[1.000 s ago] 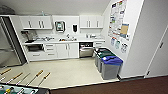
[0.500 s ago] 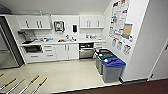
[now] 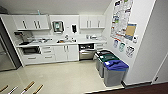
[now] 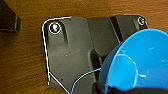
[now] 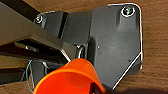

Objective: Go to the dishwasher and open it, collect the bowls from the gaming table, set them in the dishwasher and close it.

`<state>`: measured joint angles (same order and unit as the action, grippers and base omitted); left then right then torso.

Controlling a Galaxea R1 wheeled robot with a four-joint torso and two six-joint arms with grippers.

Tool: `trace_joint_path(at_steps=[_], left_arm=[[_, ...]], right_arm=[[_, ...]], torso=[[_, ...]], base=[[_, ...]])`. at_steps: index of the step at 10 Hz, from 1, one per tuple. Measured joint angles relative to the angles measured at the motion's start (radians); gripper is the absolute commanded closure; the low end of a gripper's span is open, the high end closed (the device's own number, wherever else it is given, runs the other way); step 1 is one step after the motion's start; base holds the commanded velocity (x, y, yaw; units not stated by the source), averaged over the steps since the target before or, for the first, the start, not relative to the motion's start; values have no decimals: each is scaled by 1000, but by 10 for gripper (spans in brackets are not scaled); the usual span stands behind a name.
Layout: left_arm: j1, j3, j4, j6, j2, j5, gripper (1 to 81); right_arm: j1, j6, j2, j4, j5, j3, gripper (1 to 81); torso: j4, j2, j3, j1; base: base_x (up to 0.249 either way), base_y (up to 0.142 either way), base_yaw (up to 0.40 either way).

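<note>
1. Seen from the head camera, a small kitchen lies ahead across a pale floor. White cabinets run under a white counter, with more cabinets on the wall above. The dishwasher sits under the counter toward the right end of the run; its steel front stands tilted out at the top, with a dark gap above it (so it looks partly open, though I cannot tell how far). Just beside it, along the right wall, stand three bins in a row: a black-lidded one nearest the dishwasher, a green-lidded bin in the middle, and a blue-lidded bin closest to the camera. Posters hang on that wall above them. A steel fridge stands at the far left. Wooden handles poke in at the lower left edge.

2. While the left wrist camera looks down over wood-grain flooring, the blue bowl shows large and tipped on its side at the left gripper, its hollow toward the camera. Its lower rim meets a dark part at the picture's edge; the bowl looks grasped there.

3. Where the right wrist camera looks down on the same brown wood grain, the orange bowl shows tilted at the right gripper, a dark part meeting its rim (it appears grasped likewise).
</note>
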<state>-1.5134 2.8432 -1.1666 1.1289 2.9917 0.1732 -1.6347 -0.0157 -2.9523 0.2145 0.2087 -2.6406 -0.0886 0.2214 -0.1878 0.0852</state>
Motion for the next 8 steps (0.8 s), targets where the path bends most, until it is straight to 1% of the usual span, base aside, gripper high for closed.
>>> trace_joint_path(at_steps=[8], left_arm=[[0,0,0,0,3,2,811]], right_arm=[[0,0,-7,0,-1,-5,811]], torso=[[0,0,0,0]], base=[[231,0,0]])
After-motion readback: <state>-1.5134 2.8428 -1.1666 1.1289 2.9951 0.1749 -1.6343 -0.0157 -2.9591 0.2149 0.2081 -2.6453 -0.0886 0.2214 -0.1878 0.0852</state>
